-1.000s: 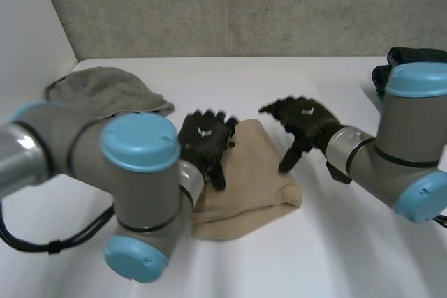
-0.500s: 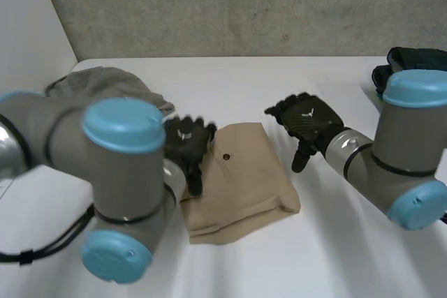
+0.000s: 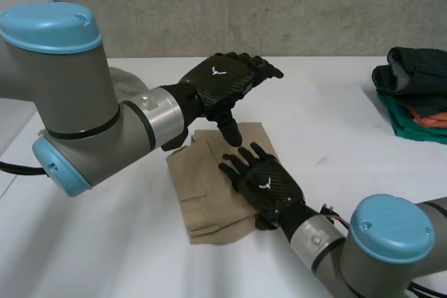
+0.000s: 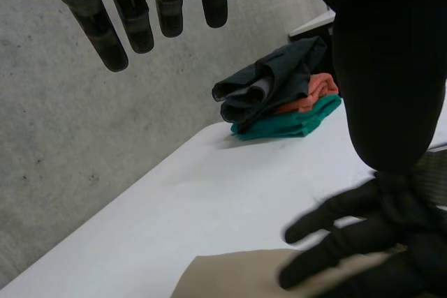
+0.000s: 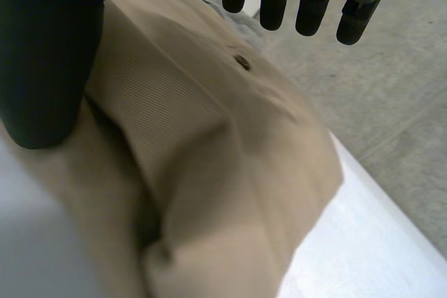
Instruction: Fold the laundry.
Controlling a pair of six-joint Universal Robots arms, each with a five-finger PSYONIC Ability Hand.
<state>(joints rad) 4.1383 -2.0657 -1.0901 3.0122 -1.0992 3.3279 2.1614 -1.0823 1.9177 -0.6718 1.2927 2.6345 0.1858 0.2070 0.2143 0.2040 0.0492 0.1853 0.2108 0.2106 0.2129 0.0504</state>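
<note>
Press the tan cloth (image 3: 209, 197), lying mid-tabletop toward the near edge, with the right hand (image 3: 267, 185), straight fingers flat on its middle. Hold the left hand (image 3: 222, 83) above its far edge, fingers loose and empty. Smooth outward without dragging the fold.

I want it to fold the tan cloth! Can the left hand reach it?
Probably yes. The left hand hangs open above the far edge of the tan cloth, with nothing between. The right hand hovers just above its middle, leaving that edge free.

No legible text; a white emblem marks the left robot hand (image 3: 221, 82) and right robot hand (image 3: 268, 185).
</note>
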